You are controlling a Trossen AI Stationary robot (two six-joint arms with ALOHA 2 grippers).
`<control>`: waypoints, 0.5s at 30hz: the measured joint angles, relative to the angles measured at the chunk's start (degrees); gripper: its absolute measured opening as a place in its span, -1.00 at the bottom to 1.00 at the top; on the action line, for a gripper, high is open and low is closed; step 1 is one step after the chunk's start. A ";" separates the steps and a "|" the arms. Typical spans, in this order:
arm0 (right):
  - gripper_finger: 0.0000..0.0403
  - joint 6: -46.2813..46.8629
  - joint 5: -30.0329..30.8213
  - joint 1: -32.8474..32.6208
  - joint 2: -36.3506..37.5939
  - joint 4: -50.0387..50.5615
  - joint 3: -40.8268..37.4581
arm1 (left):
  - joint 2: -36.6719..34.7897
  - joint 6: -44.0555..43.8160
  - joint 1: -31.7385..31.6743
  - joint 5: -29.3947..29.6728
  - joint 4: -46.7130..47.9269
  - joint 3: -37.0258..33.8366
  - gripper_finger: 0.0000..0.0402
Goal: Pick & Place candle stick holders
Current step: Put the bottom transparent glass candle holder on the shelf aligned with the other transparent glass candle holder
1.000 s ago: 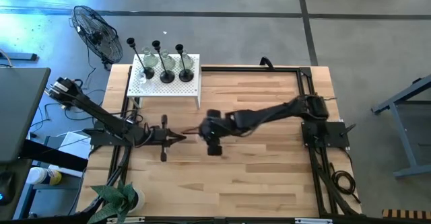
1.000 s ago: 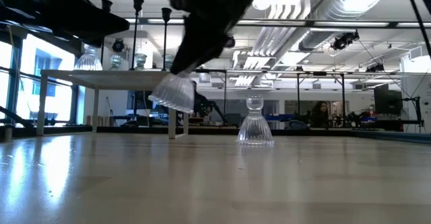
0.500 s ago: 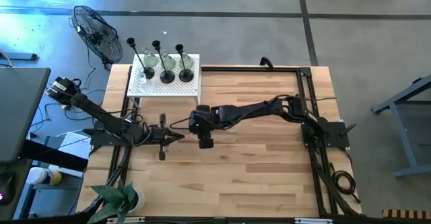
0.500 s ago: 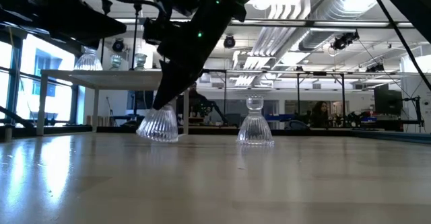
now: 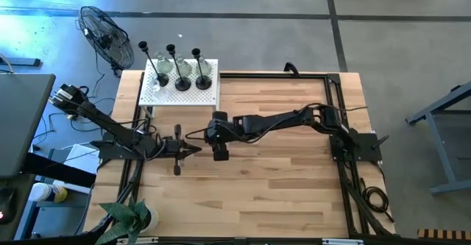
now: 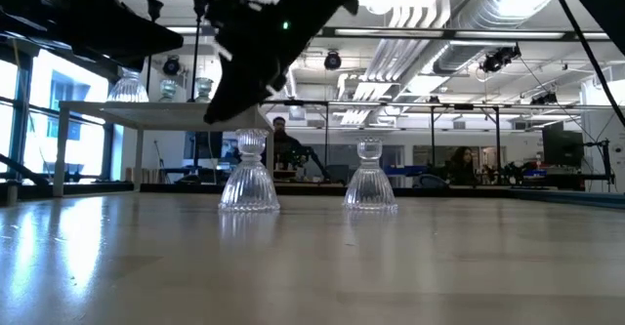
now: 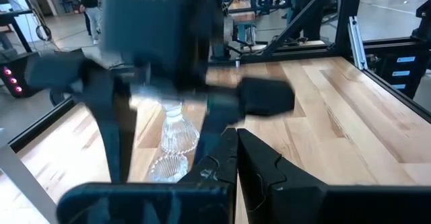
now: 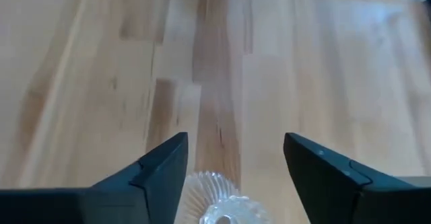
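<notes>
Standing upright on the counter point(image 6: 410, 266), stem up, a clear glass holder point(image 6: 249, 174) sits beside a second one point(image 6: 370, 178), the right claw point(image 8: 232, 167) spread open just above it.

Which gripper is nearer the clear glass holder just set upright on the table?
The right. The right gripper hangs open directly over the clear glass holder; the left gripper waits beside it, farther off, well above the table.

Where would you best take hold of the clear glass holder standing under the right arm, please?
Probably at the narrow neck of the clear glass holder, coming straight down from above: it stands upright on a flared ribbed base, and the right gripper already hangs over it, open.
</notes>
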State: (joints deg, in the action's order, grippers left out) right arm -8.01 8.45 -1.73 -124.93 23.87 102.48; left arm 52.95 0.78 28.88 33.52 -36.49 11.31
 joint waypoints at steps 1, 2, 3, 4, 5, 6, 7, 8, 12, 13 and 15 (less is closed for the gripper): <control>0.19 0.00 -0.05 -0.12 0.97 0.55 0.00 | 0.00 0.02 0.00 0.00 0.00 0.00 -1.00; 0.20 0.00 -0.02 -0.32 2.03 1.66 0.00 | 0.00 0.04 0.00 0.00 0.05 0.01 -1.00; 0.20 0.16 -0.02 -0.56 3.38 3.00 0.00 | 0.00 0.07 0.00 0.00 0.06 0.00 -1.00; 0.20 0.58 0.02 -0.82 4.63 4.53 0.00 | 0.00 0.07 0.00 0.00 0.17 0.00 -1.00; 0.19 1.43 0.21 -1.21 6.17 6.09 0.00 | 0.00 0.07 0.00 0.05 0.35 0.00 -1.00; 0.16 1.78 0.68 -1.81 7.85 7.57 -0.19 | 0.01 0.07 0.00 0.07 0.48 0.01 -1.00; 0.13 1.65 1.78 -2.69 9.38 8.08 -0.84 | 0.00 0.03 0.00 0.08 0.62 0.00 -1.00; 0.08 1.24 3.40 -3.75 11.24 7.74 -2.12 | 0.00 -0.07 0.00 0.02 0.66 0.01 -1.00; -0.23 0.54 9.74 -8.71 19.11 -0.01 -14.21 | 0.07 -2.54 0.00 -2.47 1.17 0.00 -1.00; -0.33 1.04 10.34 -9.85 21.49 -3.22 -18.32 | 0.13 -3.30 0.00 -3.72 1.37 -0.02 -1.00; -0.52 2.67 10.96 -11.80 26.48 -10.88 -26.86 | 0.17 -4.97 0.00 -5.10 1.95 -0.02 -1.00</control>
State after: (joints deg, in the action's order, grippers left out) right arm -5.34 19.40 -13.53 -98.45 12.99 75.61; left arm 53.11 -4.19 28.88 28.41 -34.54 11.29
